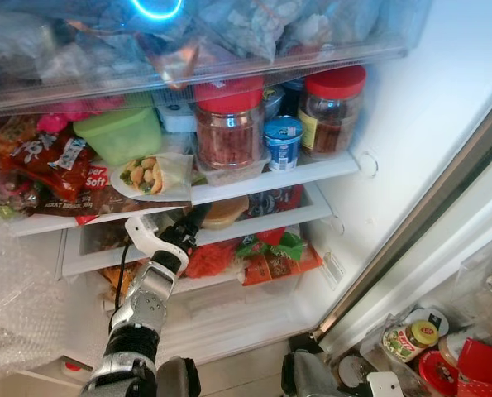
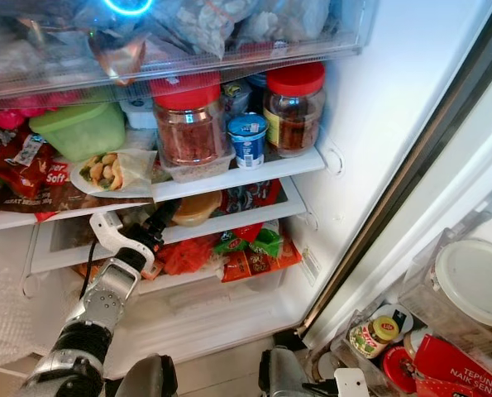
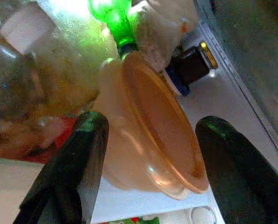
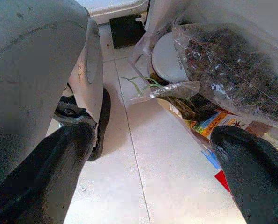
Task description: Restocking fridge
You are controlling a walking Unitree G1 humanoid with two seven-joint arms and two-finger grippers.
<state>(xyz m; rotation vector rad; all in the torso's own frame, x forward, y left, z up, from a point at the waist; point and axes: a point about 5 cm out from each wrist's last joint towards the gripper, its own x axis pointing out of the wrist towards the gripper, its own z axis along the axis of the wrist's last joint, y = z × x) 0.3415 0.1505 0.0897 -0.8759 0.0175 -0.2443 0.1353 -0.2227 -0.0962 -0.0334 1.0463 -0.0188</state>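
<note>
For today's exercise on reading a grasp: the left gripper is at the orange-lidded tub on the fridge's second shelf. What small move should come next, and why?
Probably draw the left gripper straight back. Its fingers stand open on either side of the orange-lidded tub, which already rests on the shelf, so it looks placed and released. The right gripper hangs open over the floor.

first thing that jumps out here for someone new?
The open fridge's packed upper shelf: two red-lidded jars flanking a small blue cup, a green tub to their left. Just below, the left gripper reaches onto the next shelf, fingers open around a tan lidded bowl.
</note>
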